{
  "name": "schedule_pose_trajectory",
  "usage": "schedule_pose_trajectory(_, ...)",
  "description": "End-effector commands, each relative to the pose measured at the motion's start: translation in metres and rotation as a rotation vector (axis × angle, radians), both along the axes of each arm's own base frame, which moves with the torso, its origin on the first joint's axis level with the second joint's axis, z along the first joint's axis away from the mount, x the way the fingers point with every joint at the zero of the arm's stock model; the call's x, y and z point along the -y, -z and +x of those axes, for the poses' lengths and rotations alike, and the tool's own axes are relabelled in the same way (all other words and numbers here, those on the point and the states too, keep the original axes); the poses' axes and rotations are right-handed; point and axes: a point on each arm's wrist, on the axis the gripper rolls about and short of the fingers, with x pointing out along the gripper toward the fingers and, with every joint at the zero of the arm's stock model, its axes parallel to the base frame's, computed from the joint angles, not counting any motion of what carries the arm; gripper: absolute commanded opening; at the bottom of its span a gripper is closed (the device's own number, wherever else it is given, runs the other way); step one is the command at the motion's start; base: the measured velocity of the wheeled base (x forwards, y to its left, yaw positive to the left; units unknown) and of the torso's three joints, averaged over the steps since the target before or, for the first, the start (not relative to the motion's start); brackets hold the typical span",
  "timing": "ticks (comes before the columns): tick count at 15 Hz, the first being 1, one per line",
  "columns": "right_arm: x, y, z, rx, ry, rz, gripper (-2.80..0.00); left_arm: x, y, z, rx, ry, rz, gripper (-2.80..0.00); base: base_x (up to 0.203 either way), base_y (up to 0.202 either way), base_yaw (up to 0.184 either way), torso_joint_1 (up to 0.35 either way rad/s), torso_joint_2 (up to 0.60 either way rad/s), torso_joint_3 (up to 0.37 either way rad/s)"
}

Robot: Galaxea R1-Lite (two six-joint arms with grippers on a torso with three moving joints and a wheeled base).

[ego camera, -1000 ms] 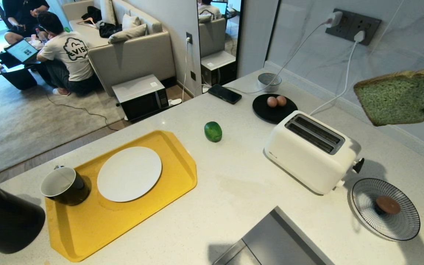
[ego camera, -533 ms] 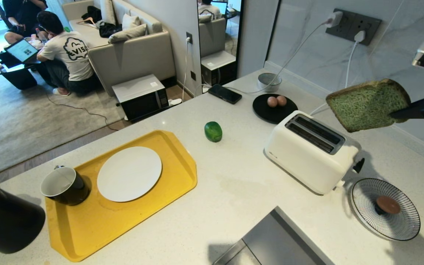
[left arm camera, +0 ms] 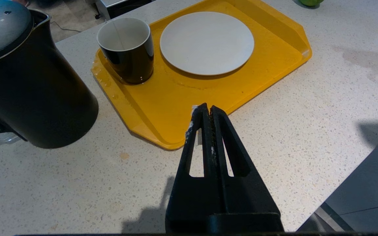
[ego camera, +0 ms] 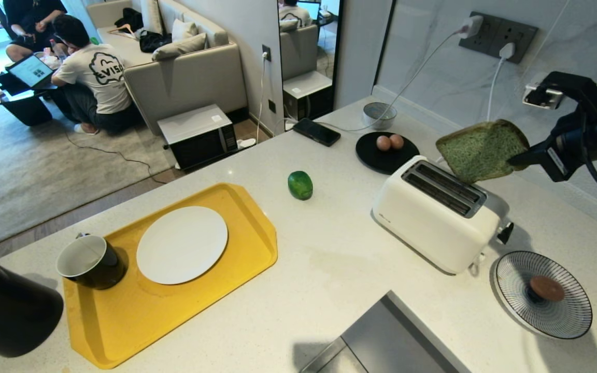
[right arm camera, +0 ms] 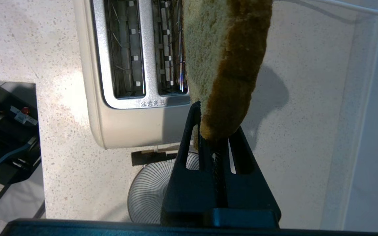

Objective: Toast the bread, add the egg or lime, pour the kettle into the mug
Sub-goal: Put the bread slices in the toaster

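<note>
The bread [ego camera: 480, 150] has moved down over the toaster [ego camera: 436, 212].

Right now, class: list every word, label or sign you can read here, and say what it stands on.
"EVISU": back of the white T-shirt of a person sitting on the floor.
Chinese characters: metal top of the toaster, too blurred to read.
Small dark mark: toaster's front lower corner, too small to read.

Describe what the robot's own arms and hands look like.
Both hands are matte black. The left hand and right hand each have two long tapering fingers with triangular cut-outs, a ridged inner edge and a boxy black base. White flecks mark the left fingers. The right arm is black, with a looping black cable and a small silver-white block on top.
</note>
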Motion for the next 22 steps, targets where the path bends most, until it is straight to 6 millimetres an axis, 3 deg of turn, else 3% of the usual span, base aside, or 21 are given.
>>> schedule_pose_trajectory(1,0.0,0.014,0.014,-0.046,-0.006,0.002,-2.8,0.0,0.0,0.0,0.0,0.0,0.0,-2.8,0.0,0.0,0.0,0.0,0.0,0.0)
schedule_pose_trajectory(7,0.0,0.017,0.015,-0.058,-0.01,0.003,-2.8,0.0,0.0,0.0,-0.001,-0.001,0.0,-2.8,0.0,0.0,0.0,0.0,0.0,0.0)
schedule_pose_trajectory(14,-0.009,0.006,-0.001,-0.027,-0.038,0.0,-2.8,0.0,0.0,0.0,-0.001,-0.001,0.0,-2.8,0.0,0.0,0.0,0.0,0.0,0.0)
schedule_pose_trajectory(22,-0.009,0.01,-0.018,-0.056,-0.037,0.0,-2.8,0.0,0.0,0.0,-0.001,-0.001,0.0,-2.8,0.0,0.0,0.0,0.0,0.0,0.0)
